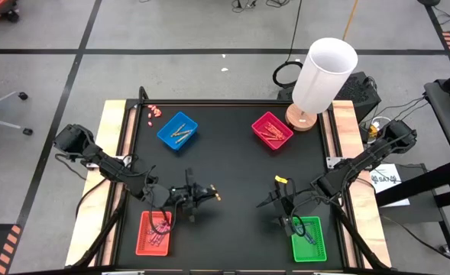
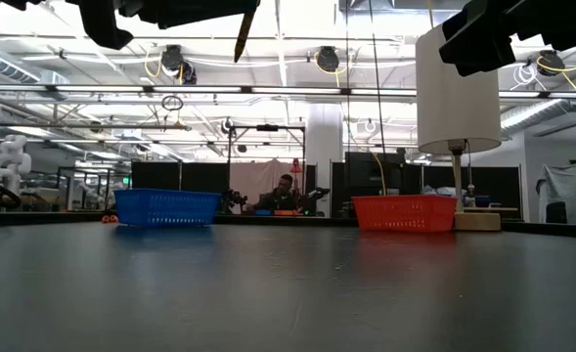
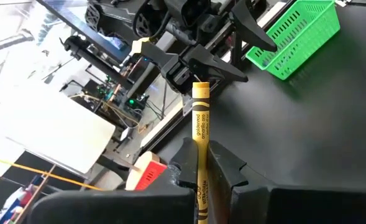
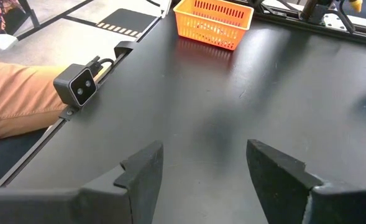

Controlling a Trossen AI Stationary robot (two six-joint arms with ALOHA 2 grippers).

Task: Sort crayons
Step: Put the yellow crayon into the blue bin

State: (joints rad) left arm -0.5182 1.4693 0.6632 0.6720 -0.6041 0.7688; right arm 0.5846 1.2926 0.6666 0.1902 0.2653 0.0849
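A: Start nearest. What's at the near edge of the table (image 1: pixel 232 176)?

B: Two trays. The red tray (image 1: pixel 153 233) sits near the left corner with crayons in it, and the green tray (image 1: pixel 309 238) sits near the right corner.

A: And the left gripper (image 1: pixel 209 193)?

B: It hangs above the table just past the red tray, toward the middle. Its fingers (image 3: pixel 186 165) are clamped on a yellow crayon (image 3: pixel 201 134), which sticks out beyond the tips. From table height that crayon (image 2: pixel 245 34) is well clear of the surface.

A: The right gripper (image 1: pixel 274 200)?

B: Just beside the green tray's far left corner, fingers (image 4: pixel 142 168) spread wide, nothing between them, only bare black tabletop.

A: Further back?

B: The blue tray (image 1: pixel 178 131) holds a few crayons, and the magenta tray (image 1: pixel 272 130) holds several more. Tiny pink bits (image 1: pixel 154 111) lie near the far left corner. A white lamp (image 1: pixel 322 76) stands at the far right.
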